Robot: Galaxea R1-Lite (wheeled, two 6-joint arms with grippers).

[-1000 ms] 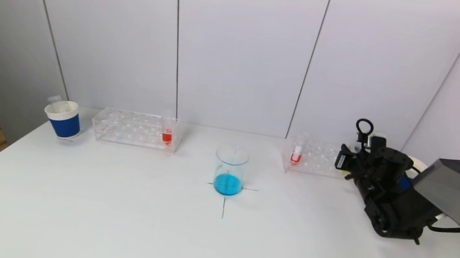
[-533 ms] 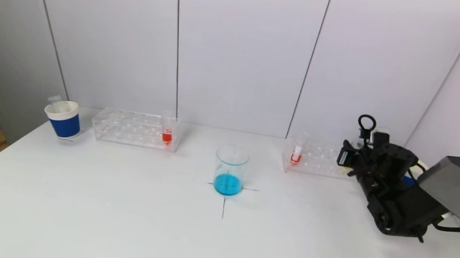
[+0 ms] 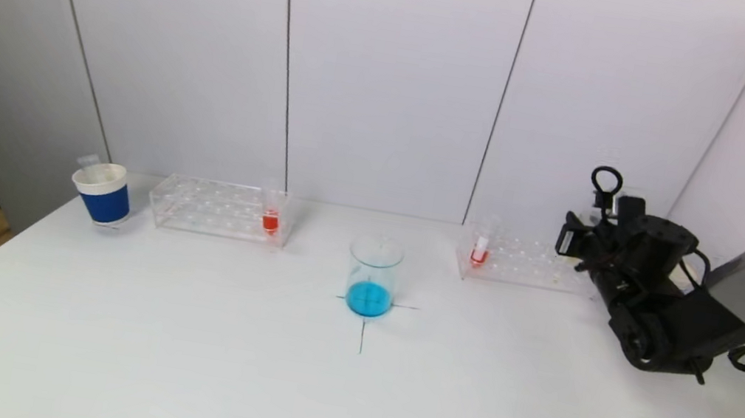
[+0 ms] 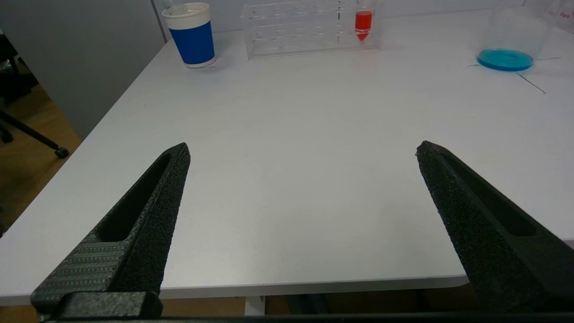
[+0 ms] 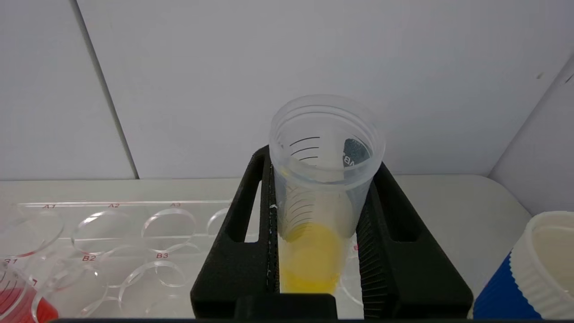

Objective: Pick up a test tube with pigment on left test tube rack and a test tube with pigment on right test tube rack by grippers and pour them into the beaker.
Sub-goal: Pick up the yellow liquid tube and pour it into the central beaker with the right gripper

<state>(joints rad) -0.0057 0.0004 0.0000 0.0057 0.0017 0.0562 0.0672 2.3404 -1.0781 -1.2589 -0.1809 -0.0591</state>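
The glass beaker (image 3: pixel 373 276) with blue liquid stands mid-table on a cross mark. The left rack (image 3: pixel 219 209) holds a red-pigment tube (image 3: pixel 271 215) at its right end. The right rack (image 3: pixel 521 261) holds a red-pigment tube (image 3: pixel 481 247) at its left end. My right gripper (image 3: pixel 570 242) hovers above the right rack's right end. In the right wrist view it (image 5: pixel 323 193) is shut on a clear tube with yellow pigment (image 5: pixel 314 251), held upright above the rack (image 5: pixel 112 224). My left gripper (image 4: pixel 302 150) is open and empty over the table's near edge, out of the head view.
A blue-and-white paper cup (image 3: pixel 102 193) stands left of the left rack. Another blue cup (image 5: pixel 529 278) stands beside the right rack, close to my right gripper. White wall panels rise right behind both racks. The table (image 3: pixel 342 399) drops off at its left edge.
My right gripper has risen, lifting the yellow tube higher above the right rack. Beaker, racks and red tubes have not moved.
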